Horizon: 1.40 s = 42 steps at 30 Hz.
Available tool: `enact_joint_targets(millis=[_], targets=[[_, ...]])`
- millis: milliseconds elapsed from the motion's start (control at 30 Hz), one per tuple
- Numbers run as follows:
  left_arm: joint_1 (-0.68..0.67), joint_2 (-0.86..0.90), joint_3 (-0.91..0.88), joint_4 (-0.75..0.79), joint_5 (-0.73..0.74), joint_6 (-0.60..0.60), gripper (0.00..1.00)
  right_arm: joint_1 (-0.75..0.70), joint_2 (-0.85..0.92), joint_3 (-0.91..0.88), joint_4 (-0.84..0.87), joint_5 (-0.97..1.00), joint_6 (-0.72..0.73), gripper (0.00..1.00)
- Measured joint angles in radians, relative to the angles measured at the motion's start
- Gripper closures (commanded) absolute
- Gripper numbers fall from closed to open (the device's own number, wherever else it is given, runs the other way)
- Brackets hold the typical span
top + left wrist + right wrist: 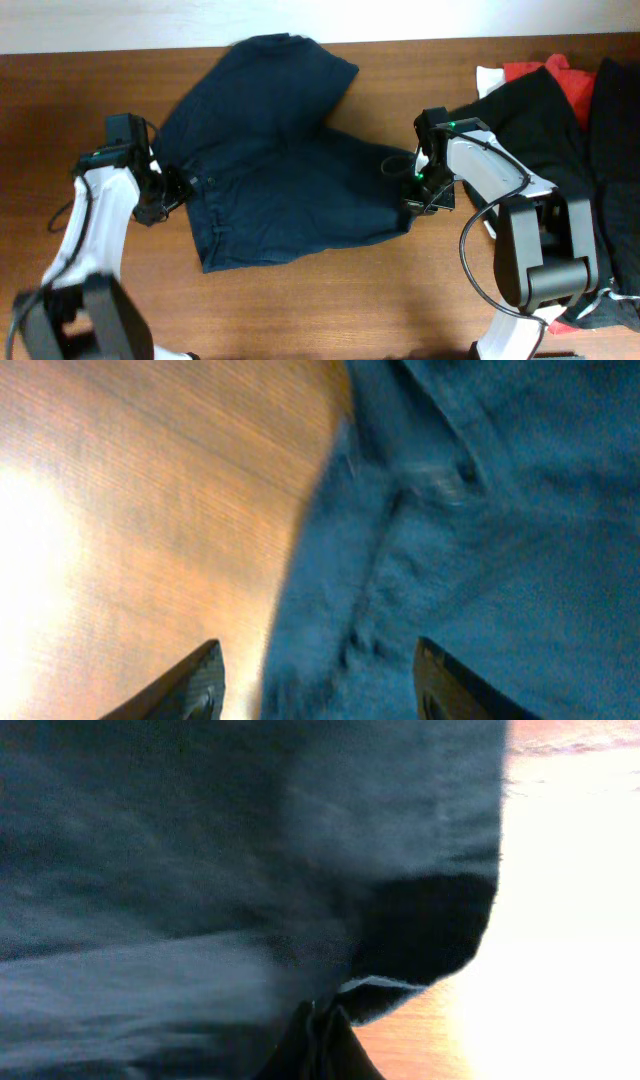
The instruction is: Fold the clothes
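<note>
The dark navy shorts (285,165) lie spread on the wooden table, one leg reaching toward the back edge. My left gripper (168,192) is open at the shorts' left edge, its fingers (315,685) straddling the cloth's border (440,560). My right gripper (418,192) is shut on the shorts' right edge; in the right wrist view the fingers (322,1035) pinch the navy cloth (220,880).
A heap of other clothes, black (560,120), red (560,75) and white (490,78), lies at the back right behind the right arm. Bare table (330,300) shows in front of the shorts.
</note>
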Motion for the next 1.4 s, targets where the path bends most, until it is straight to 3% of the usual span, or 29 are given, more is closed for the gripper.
enact_joint_targets(millis=[100,267,333,400,533,633,667,733,800,867,967,1067,1167,1300,1400], targets=[[-0.069,-0.107,0.014,-0.223,0.055,-0.08,0.35,0.0,0.0,0.0,-0.003,0.103,-0.03,0.95],[-0.228,-0.106,-0.079,-0.336,0.081,-0.456,0.35,0.0,0.0,0.034,-0.003,0.153,-0.038,0.94],[-0.292,-0.105,-0.202,-0.275,0.085,-0.685,0.36,0.0,0.0,0.034,-0.008,0.16,-0.04,0.94],[-0.32,-0.105,-0.294,-0.129,0.085,-0.816,0.36,0.0,0.0,0.035,-0.016,0.16,-0.04,0.94],[-0.333,-0.102,-0.427,0.058,-0.006,-0.948,0.36,0.0,0.0,0.037,-0.026,0.16,-0.044,0.94],[-0.335,-0.118,-0.474,0.195,-0.059,-0.976,0.61,0.0,0.0,0.037,-0.034,0.16,-0.047,0.94],[-0.338,-0.12,-0.481,0.228,-0.07,-0.98,0.7,0.0,0.0,0.037,-0.04,0.16,-0.047,0.94],[-0.34,-0.124,-0.486,0.255,-0.092,-0.987,0.99,0.0,0.0,0.037,-0.053,0.16,-0.048,0.96],[-0.34,-0.124,-0.486,0.265,-0.101,-0.978,0.99,-0.001,0.0,0.037,-0.063,0.16,-0.048,0.96],[-0.34,-0.126,-0.486,0.262,-0.106,-0.897,0.99,-0.021,-0.001,0.048,-0.105,0.159,-0.048,0.96],[-0.356,-0.148,-0.399,0.111,-0.051,-0.594,0.99,-0.116,-0.014,0.222,-0.255,0.095,-0.054,0.96],[-0.396,-0.216,-0.04,-0.103,-0.025,-0.326,0.99,-0.227,-0.031,0.491,-0.412,0.077,-0.06,0.96],[-0.435,-0.229,0.144,-0.294,0.056,-0.269,0.99,-0.317,-0.056,0.614,-0.52,0.041,-0.059,0.96],[-0.437,-0.234,0.236,-0.556,0.21,-0.246,0.99,-0.349,-0.137,0.621,-0.567,0.008,-0.079,0.96],[-0.437,-0.316,0.29,-0.64,0.276,-0.245,0.99,-0.363,-0.25,0.622,-0.522,-0.014,-0.111,0.96]])
